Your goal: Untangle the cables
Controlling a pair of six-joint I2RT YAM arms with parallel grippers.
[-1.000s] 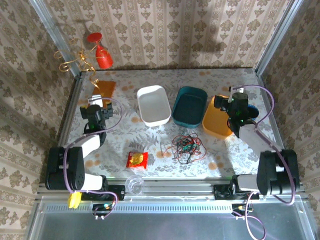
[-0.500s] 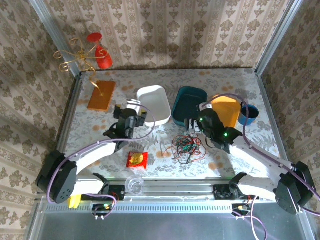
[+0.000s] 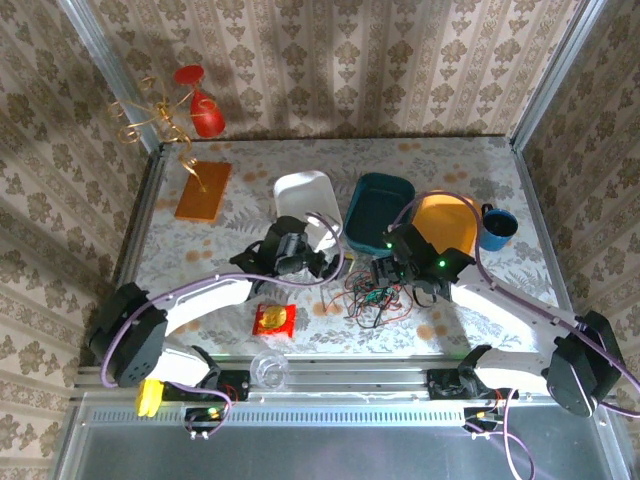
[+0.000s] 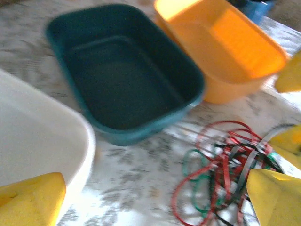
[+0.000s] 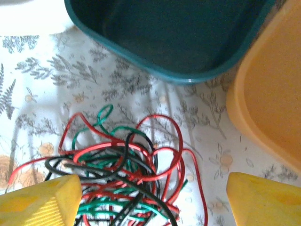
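On the floral table [image 3: 450, 150], before the teal plastic tub [image 3: 378, 205]: tangle of thin red, green, black cables [image 3: 375, 293]. Lies directly under the spread right end effector [image 5: 150, 202]; spread left end effector [image 4: 155, 202] slightly farther off.

The top view is bright and even, with a soft shadow on the wall [image 3: 430, 80] at upper right. The left wrist view is blurred throughout. In the right wrist view the white bin [image 5: 23, 12] at upper left is blown out; the cables [image 5: 122, 174] are fairly sharp.
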